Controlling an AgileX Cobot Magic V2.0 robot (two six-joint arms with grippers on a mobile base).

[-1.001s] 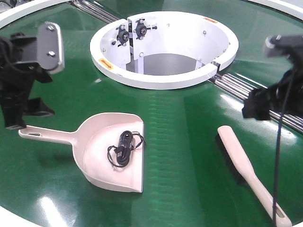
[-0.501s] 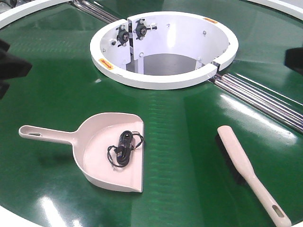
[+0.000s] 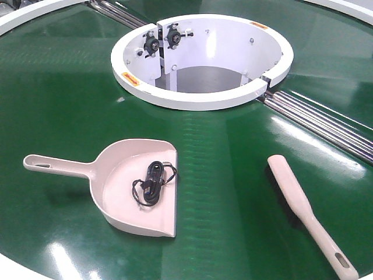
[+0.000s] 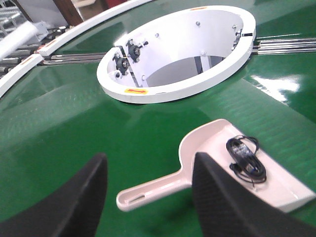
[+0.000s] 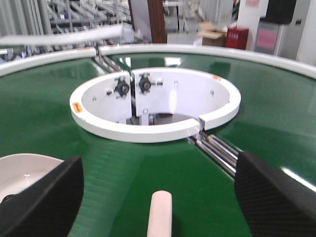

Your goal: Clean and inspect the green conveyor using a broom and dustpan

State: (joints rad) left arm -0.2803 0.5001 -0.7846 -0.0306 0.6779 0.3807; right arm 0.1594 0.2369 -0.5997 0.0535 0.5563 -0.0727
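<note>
The green conveyor (image 3: 70,87) fills the exterior view. The pale pink dustpan (image 3: 119,169) lies on it at the front left, handle pointing left, with a small black coiled cable (image 3: 152,184) inside the pan. The broom (image 3: 303,204) lies at the front right, bristles down, handle toward the near edge. Neither gripper shows in the exterior view. In the left wrist view my left gripper (image 4: 148,163) is open above the belt, and the dustpan's handle (image 4: 148,190) lies below between the fingers, untouched. My right gripper (image 5: 159,163) is open, held back from the broom's rounded end (image 5: 160,212).
The white ring-shaped housing (image 3: 201,99) with its open centre stands at the middle back. Metal rollers (image 3: 320,119) run from it toward the right. The conveyor's white outer rim (image 5: 207,50) curves along the far side.
Both arms have pulled back out of the exterior view, the left off the left edge and the right off the right edge. The dustpan, cable and broom have not moved.
</note>
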